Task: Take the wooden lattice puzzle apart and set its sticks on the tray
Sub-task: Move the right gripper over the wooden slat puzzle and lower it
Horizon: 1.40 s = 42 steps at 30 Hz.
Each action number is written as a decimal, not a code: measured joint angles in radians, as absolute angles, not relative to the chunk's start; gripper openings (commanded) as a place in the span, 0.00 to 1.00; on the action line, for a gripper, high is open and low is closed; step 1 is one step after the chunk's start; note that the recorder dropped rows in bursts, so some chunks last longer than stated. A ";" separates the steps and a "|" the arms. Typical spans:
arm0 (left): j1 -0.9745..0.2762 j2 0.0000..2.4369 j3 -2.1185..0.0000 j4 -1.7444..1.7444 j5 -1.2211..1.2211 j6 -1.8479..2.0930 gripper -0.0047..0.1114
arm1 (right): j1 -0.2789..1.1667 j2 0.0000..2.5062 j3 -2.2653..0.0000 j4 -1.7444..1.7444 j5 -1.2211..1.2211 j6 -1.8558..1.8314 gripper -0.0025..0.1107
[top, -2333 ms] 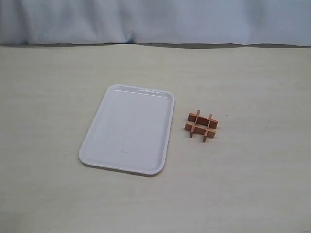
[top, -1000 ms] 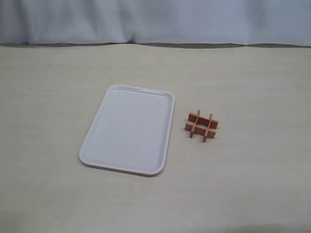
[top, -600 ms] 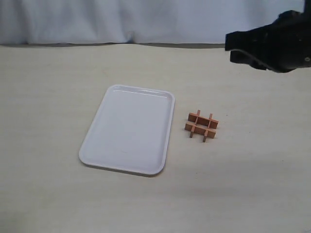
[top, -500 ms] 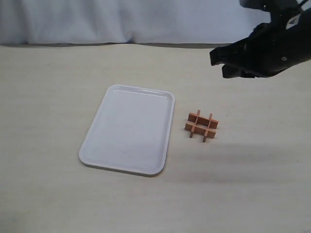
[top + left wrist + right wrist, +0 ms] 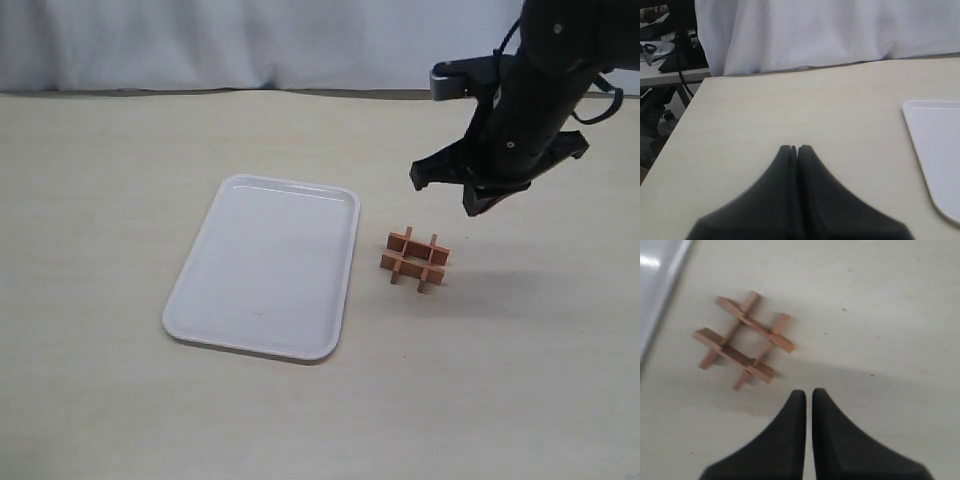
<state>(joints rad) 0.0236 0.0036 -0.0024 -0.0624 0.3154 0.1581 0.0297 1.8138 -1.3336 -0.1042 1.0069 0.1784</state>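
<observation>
The wooden lattice puzzle [image 5: 415, 258] lies flat on the table just right of the tray [image 5: 262, 266], its four sticks still interlocked in a hash shape. The tray is bare. My right gripper [image 5: 472, 206] hangs above and slightly behind-right of the puzzle, apart from it. In the right wrist view the puzzle [image 5: 742, 340] lies just ahead of the gripper [image 5: 809, 391], whose jaws stand together with only a thin slit and nothing between them. My left gripper [image 5: 797, 148] is shut and empty over bare table, with the tray's edge [image 5: 935, 150] off to one side; the exterior view does not show it.
The light wooden table [image 5: 120, 400] spreads all round tray and puzzle. A white cloth [image 5: 250, 40] hangs behind its far edge. In the left wrist view the table's side edge [image 5: 682, 115] borders dark equipment and cables [image 5: 670, 45].
My right arm came into view from the upper right and dropped down toward the puzzle. Puzzle and tray have not moved.
</observation>
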 measured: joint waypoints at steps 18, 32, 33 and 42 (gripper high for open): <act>0.024 0.004 -0.002 -0.062 0.315 0.158 0.04 | 0.109 2.006 -1.467 -0.235 1.072 0.350 0.06; 0.024 0.004 -0.002 -0.062 0.315 0.158 0.04 | 0.006 2.029 -1.470 -0.069 0.986 0.352 0.27; 0.024 0.004 -0.002 -0.062 0.315 0.158 0.04 | 0.006 2.029 -1.470 -0.063 0.982 0.352 0.28; 0.024 0.004 -0.002 -0.062 0.315 0.158 0.04 | 0.006 2.071 -1.470 -0.038 0.942 0.352 0.29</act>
